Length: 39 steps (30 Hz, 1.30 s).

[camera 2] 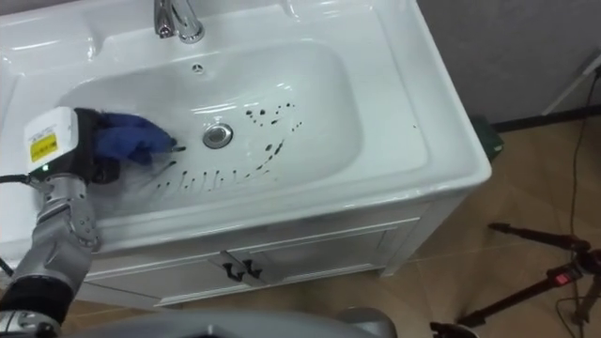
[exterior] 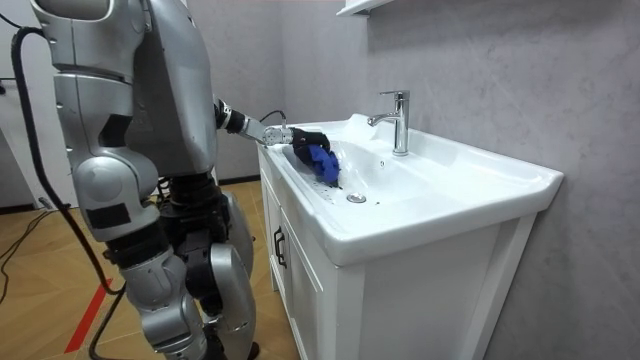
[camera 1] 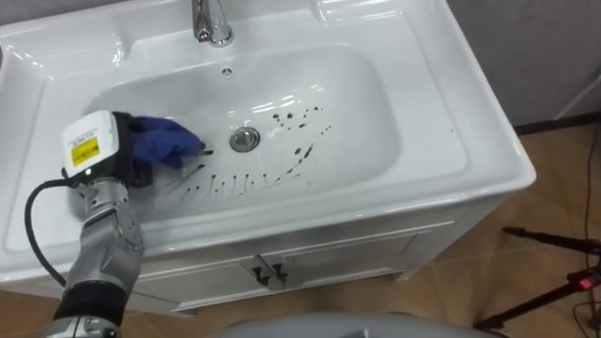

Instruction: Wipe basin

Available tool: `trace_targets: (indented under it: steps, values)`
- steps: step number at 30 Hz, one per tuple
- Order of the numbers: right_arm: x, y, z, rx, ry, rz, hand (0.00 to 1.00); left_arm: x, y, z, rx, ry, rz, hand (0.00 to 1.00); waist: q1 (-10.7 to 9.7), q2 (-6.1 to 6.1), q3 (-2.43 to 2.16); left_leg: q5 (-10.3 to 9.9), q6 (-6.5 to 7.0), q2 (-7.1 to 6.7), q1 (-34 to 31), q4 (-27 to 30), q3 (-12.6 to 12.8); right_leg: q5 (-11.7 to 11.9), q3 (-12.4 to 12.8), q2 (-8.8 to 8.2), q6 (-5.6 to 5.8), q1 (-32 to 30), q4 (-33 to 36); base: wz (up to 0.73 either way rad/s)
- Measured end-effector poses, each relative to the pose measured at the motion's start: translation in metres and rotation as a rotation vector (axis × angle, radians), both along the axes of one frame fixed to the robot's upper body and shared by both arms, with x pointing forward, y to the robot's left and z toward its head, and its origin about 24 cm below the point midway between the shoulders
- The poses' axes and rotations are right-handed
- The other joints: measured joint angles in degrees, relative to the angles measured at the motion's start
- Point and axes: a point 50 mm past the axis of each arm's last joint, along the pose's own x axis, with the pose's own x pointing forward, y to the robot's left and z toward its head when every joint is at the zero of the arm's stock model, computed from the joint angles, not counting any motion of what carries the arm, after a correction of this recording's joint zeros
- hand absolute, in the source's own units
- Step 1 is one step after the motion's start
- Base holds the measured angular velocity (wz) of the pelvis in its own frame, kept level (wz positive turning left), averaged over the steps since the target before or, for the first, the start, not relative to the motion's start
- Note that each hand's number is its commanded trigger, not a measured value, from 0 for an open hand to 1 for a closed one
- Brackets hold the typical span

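The robot stood close against the front of a white cabinet (camera 1: 329, 258), whose two doors met at a pair of dark handles (camera 1: 268, 273) just below the near rim. To the right, on the wooden floor (camera 1: 563, 141), lay the dark legs of a tripod (camera 1: 554, 282).

Above the cabinet sat the white basin (camera 1: 470, 141). The left robot hand (camera 1: 136, 167) reached over the near-left rim and down into the left side of the bowl. It was clamped on a bunched blue cloth (camera 1: 164, 141), and the room view showed its dark fingers (exterior: 303, 136) curled over the top of the bundle. The cloth stuck out from the right side of the robot hand, toward the middle of the bowl, and lay against the basin's sloping left wall, its tip a little left of the drain (camera 1: 245, 139).

A row of small dark streaks (camera 1: 235, 183) ran along the near side of the bowl, starting just beside the cloth and running right. More dark spots (camera 1: 299, 117) were scattered right of the drain and slightly farther back, well apart from the cloth.

Farther still, a small overflow hole (camera 1: 226, 71) sat in the far wall, and behind it the chrome faucet (camera 1: 212, 21) stood on the far ledge.
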Motion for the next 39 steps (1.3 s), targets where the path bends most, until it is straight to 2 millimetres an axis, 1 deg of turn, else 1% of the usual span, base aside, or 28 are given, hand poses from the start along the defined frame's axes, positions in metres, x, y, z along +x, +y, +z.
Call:
trace_targets:
  steps: [7, 12, 17, 19, 21, 27, 32, 33, 34, 36, 37, 39]
  values:
    - [0.002, -0.003, 0.001, -0.012, -0.008, 0.000, 0.00, -0.002, 0.001, -0.005, -0.002, 0.078, -0.001, 1.00, -0.10, 0.28, -0.17, 0.00, 0.00, 0.05, 0.48, -0.10, 0.30, 0.00, 0.42, 0.01, 0.00, 0.18, 0.09, -0.03]
    - [0.002, -0.003, 0.001, -0.013, -0.007, 0.000, 0.00, -0.002, 0.001, -0.005, 0.008, 0.101, -0.011, 1.00, -0.42, 0.29, -0.18, 0.00, 0.00, 0.07, 0.48, -0.09, 0.42, -0.01, 0.41, 0.01, -0.01, 0.18, 0.06, 0.00]
    - [0.001, -0.003, 0.001, -0.014, -0.003, -0.001, 0.00, -0.005, 0.001, -0.010, 0.026, 0.147, -0.020, 1.00, -0.64, 0.45, 0.02, 0.00, 0.00, 0.14, 0.83, -0.14, 1.28, -0.02, 0.49, -0.02, -0.01, 0.26, 0.08, -0.05]
    - [0.001, -0.003, 0.001, -0.014, -0.003, 0.000, 0.00, -0.007, 0.002, -0.013, 0.027, 0.172, -0.017, 1.00, -1.36, 0.89, -0.10, 0.01, 0.00, 0.16, 0.87, -0.14, 1.64, -0.04, 0.51, -0.06, -0.01, 0.28, 0.07, -0.02]
    - [0.000, -0.003, 0.001, -0.016, 0.001, -0.001, 0.00, -0.006, 0.003, -0.014, 0.024, 0.182, -0.015, 1.00, -1.44, 1.02, -0.07, 0.01, 0.00, 0.18, 0.93, -0.14, 1.79, -0.11, 0.61, -0.07, -0.06, 0.24, 0.20, 0.00]
    - [-0.007, -0.003, 0.001, -0.015, 0.027, -0.008, 0.00, 0.004, 0.002, -0.011, 0.012, 0.200, -0.013, 1.00, -1.46, 0.44, -0.02, 0.01, 0.00, 0.25, 0.84, -0.15, 2.17, -0.34, 1.08, -0.04, -0.15, -0.06, 0.46, -0.01]
    - [-0.009, -0.003, 0.001, -0.014, 0.045, 0.009, 0.00, 0.011, 0.002, -0.007, -0.003, 0.234, -0.005, 1.00, -1.75, -0.44, -0.02, 0.01, 0.00, 0.46, 0.81, -0.01, 4.02, -0.36, 2.00, -0.12, -0.14, -0.70, 1.13, -0.10]
    - [-0.009, -0.003, 0.000, -0.016, 0.050, 0.026, 0.00, 0.015, 0.001, -0.005, -0.007, 0.240, -0.010, 1.00, -1.78, -0.69, 0.09, 0.01, 0.00, 0.51, 0.59, 0.03, 4.44, -0.47, 2.32, -0.12, -0.14, -1.18, 1.45, -0.06]
    - [-0.008, -0.003, 0.000, -0.017, 0.056, 0.039, 0.00, 0.018, -0.001, -0.004, 0.005, 0.258, -0.026, 1.00, -1.96, -0.85, 0.19, 0.01, 0.00, 0.54, 0.40, 0.25, 4.46, -0.47, 2.36, -0.13, -0.14, -1.31, 1.44, -0.05]
    - [-0.006, -0.003, 0.001, -0.012, 0.060, 0.042, 0.00, 0.020, -0.007, -0.006, 0.006, 0.288, -0.055, 1.00, -2.56, -0.95, 0.22, -0.02, 0.04, 0.61, 0.04, 1.24, 4.78, -0.47, 2.58, -0.27, -0.13, -1.34, 1.53, -0.04]
    - [-0.005, -0.003, 0.001, -0.011, 0.057, 0.043, 0.00, 0.020, -0.009, -0.007, 0.008, 0.296, -0.063, 1.00, -2.85, -0.94, 0.23, -0.05, 0.08, 0.68, -0.18, 1.72, 4.93, -0.48, 2.59, -0.32, -0.13, -1.37, 1.55, -0.04]
    - [-0.001, -0.002, 0.001, 0.000, 0.049, 0.047, 0.00, 0.027, -0.018, -0.006, 0.014, 0.335, -0.115, 1.00, -3.89, -0.67, 0.23, -0.24, 0.32, 1.08, -1.16, 3.07, 5.06, -0.47, 2.54, -0.22, -0.13, -1.72, 1.70, 0.03]
